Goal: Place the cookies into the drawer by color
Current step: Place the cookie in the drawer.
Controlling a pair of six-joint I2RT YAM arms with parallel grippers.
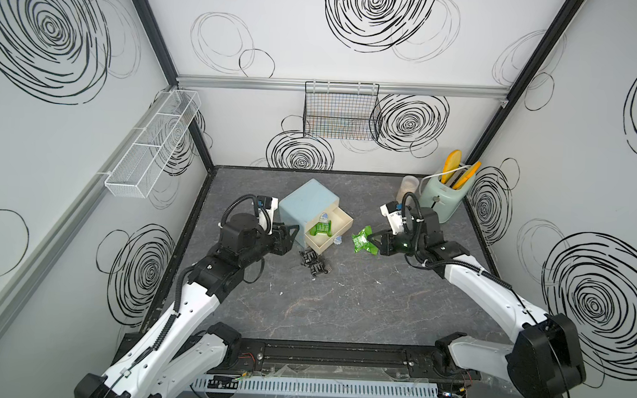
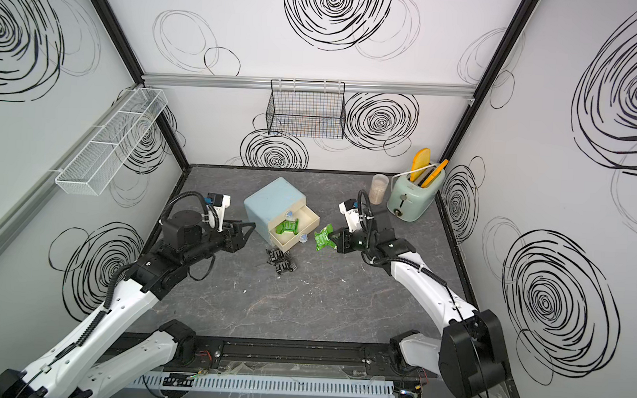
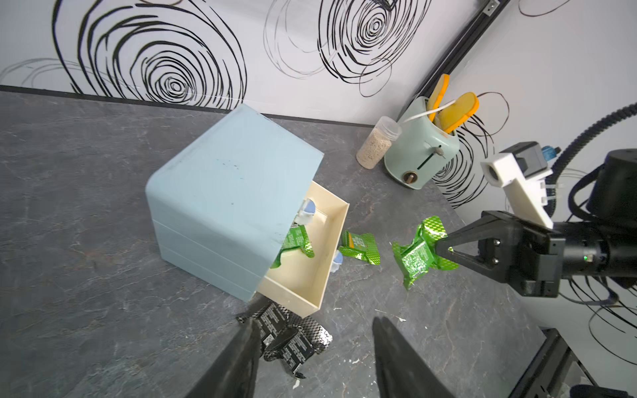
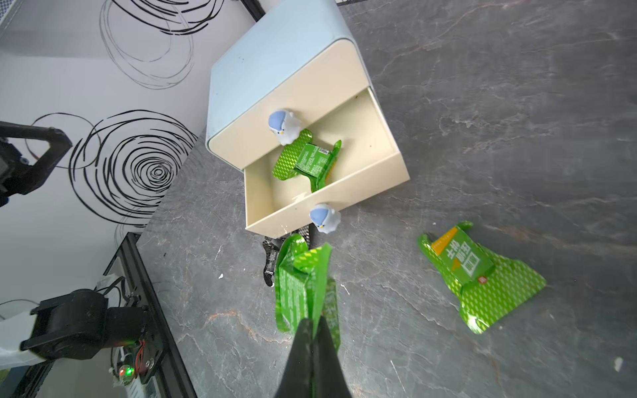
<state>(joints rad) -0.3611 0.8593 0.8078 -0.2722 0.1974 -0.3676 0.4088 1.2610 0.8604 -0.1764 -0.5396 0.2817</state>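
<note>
Right gripper (image 4: pixel 313 324) clenched a green cookie packet (image 4: pixel 296 286) just beside the open drawer (image 4: pixel 372 187); left gripper (image 3: pixel 315 322) hung released, empty, near it

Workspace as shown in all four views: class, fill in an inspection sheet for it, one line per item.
Surface: grey marbled tabletop, few white flecks.
Job's things: cabinet, one drawer open with a green packet inside; second green packet on tabletop; black packets by drawer front.
Clutter: toaster, jar.
Grippers: left gripper open, empty; right gripper shut on third green packet.
Cables: black conduits along arms.
Surroundings: wire basket, mesh shelf on walls.
</note>
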